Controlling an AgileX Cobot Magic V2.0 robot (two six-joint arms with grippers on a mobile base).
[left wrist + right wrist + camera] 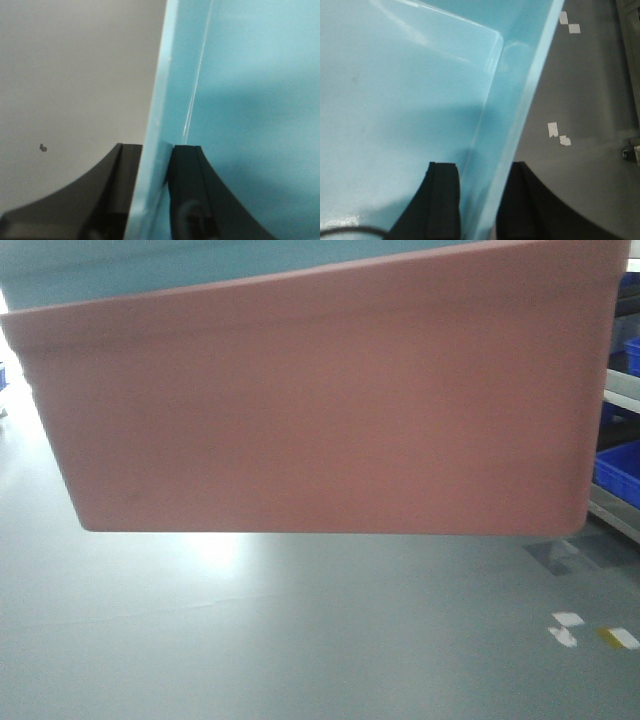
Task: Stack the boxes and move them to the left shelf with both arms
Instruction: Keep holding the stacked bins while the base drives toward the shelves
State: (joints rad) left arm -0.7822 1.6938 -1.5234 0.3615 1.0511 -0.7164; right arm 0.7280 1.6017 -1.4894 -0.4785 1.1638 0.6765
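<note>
Clamping the left-end wall of the turquoise tub, the left gripper had one black finger on each face of the thin plastic, closed tight on it. Seen from the front, that tub sat nested inside the salmon pink tub, showing only as a strip at 11 o'clock. The pink tub hung clear above the grey floor, its long axis running 9 to 3 o'clock and its mouth toward 12. Its rim band climbed toward 2 o'clock while the base edge lay near level. At the right end, the right gripper pinched the turquoise rim likewise. Dark blue crates stood at 3 o'clock, white tape marks at 4.
</note>
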